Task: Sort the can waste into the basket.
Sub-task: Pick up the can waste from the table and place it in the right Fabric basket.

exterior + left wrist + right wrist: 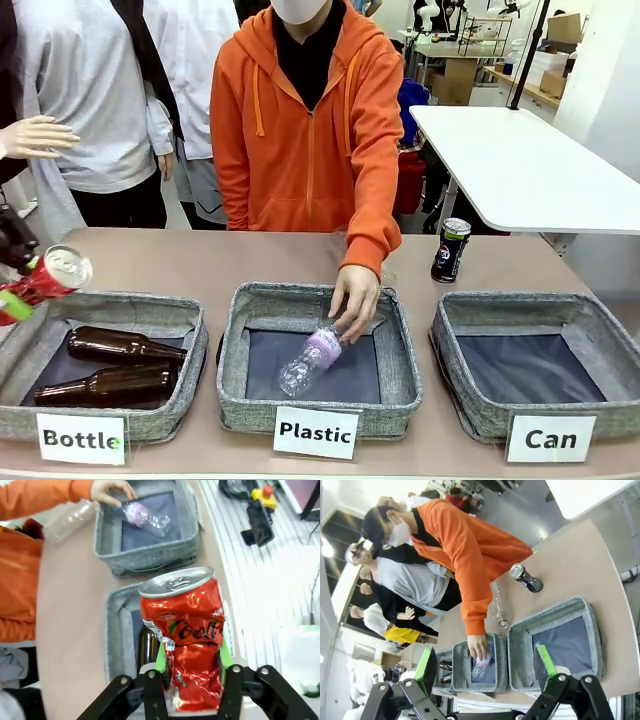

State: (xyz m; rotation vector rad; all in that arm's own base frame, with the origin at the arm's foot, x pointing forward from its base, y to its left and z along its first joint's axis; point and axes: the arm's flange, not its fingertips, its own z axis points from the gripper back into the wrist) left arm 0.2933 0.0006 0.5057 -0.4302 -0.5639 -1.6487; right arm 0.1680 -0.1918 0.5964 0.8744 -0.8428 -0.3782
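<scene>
Left pincer (192,656) and right pincer (486,666) show black links, green pads (546,661), silver screws (233,669).

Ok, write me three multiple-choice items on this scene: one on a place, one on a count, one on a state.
1. Where is the dark can relative to the Can basket?
A. Inside it
B. Upright on the table beyond its far rim
C. Lying in front of it

2. How many brown bottles lie in the Bottle basket?
A. One
B. Four
C. Two

3. What is the left gripper doing?
A. Shut on the red can
B. Open and empty
C. Shut on a plastic bottle

Answers:
1 B: the can stands on bare tabletop past the basket's far left corner.
2 C: two bottles lie side by side on the lining.
3 A: the green pads press the crushed can's sides.
</scene>
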